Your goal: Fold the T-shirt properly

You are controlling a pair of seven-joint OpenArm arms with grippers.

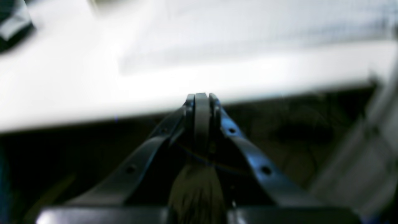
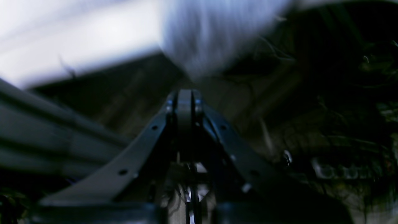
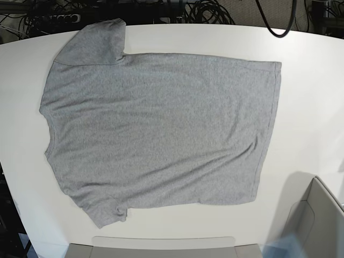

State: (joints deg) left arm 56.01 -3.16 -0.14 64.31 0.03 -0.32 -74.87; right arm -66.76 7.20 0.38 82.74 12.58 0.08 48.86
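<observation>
Left wrist view, blurred: left claw (image 1: 201,96) has its black fingers pressed together, nothing between them. It sits at frame centre, over the near edge of the white tabletop (image 1: 62,93). A pale grey patch in the upper half of the frame looks like the heather-grey short-sleeved cotton T-shirt (image 1: 217,37), lying flat, apart from the claw.

Right wrist view, also blurred: right claw (image 2: 184,93) fingers together, empty. Grey shirt fabric (image 2: 214,34) shows at top centre, hanging over the tabletop edge (image 2: 77,40) just above the fingertips; cannot tell if they touch.

Base view: T-shirt (image 3: 161,129) spread flat, plain side up, filling the middle of the tabletop (image 3: 312,80). Collar end at frame left, hem at right, one sleeve upper left, the other lower left. Black cables (image 3: 204,11) run along the top edge. Grey open box (image 3: 317,220) at lower right corner, off the shirt. Neither claw shows here.
</observation>
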